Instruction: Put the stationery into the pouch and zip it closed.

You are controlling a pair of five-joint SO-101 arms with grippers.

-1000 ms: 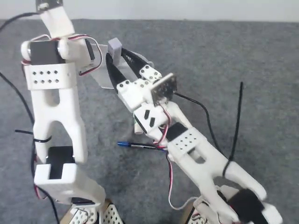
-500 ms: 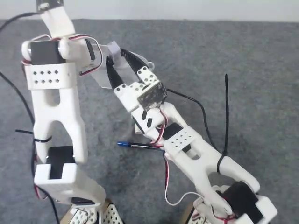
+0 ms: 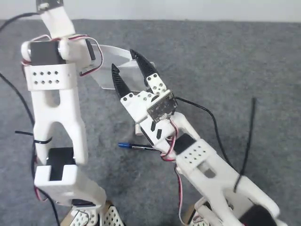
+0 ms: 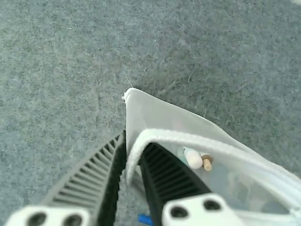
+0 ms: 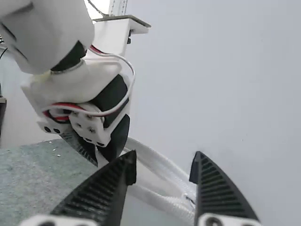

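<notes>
Overhead, toward the upper centre, the translucent pouch [image 3: 113,59] was pinched at its zip rim by the left gripper [image 4: 133,146], right gripper [image 3: 123,60] spread wide just beside it, holding nothing, blue pen [image 3: 138,147] lying on the grey carpet [image 3: 244,56] below centre, apart from the pouch.

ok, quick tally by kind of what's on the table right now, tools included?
pouch: 1, clamped at its rim by the left tool
blue pen: 1, lying on the mat
white item: 1, on the mat by the right arm
small white item with a tan tip: 1, inside the pouch; other contents too blurred to count
tools: 2, left tool shut, right tool open
Total: at least 6
</notes>
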